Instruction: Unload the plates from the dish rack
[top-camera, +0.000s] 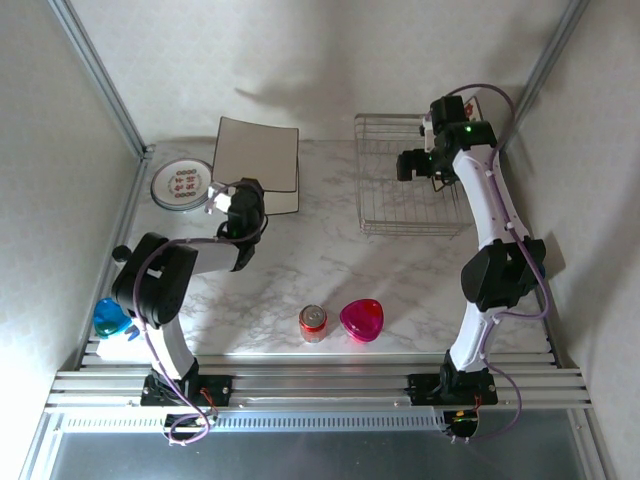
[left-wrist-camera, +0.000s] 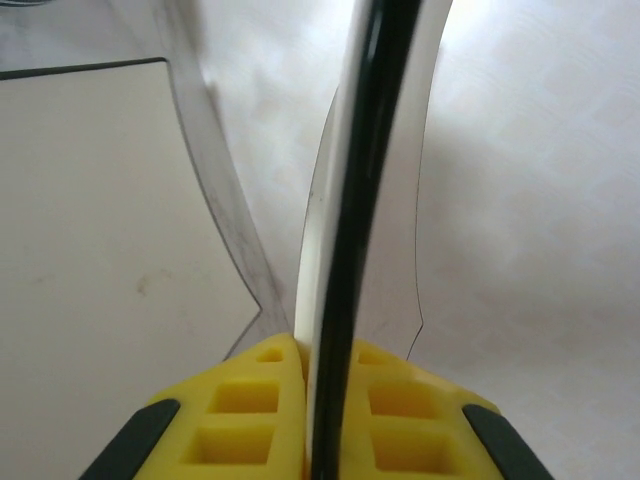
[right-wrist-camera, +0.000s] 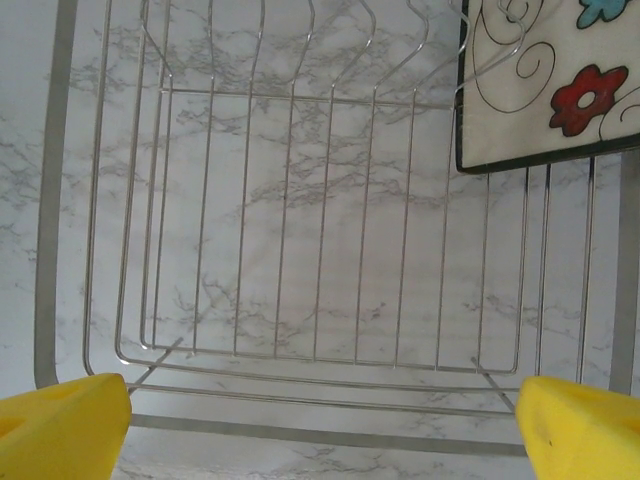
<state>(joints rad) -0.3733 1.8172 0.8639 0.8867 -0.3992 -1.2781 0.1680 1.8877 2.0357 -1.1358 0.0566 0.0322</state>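
Gripping plate (left-wrist-camera: 366, 150); can (top-camera: 313, 322), pink dish (top-camera: 361, 319) aside

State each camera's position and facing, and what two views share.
Top external: above and behind, facing down on the marble table; left arm, right arm show.
Left wrist: along the left gripper, shut on an edge-on dark-rimmed plate.
Right wrist: down into the silver wire dish rack; right gripper open, tips showing.
Shared: top and right wrist see the rack.

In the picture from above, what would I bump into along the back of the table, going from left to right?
round plate → square plate, held at its near edge by the left hand → dish rack
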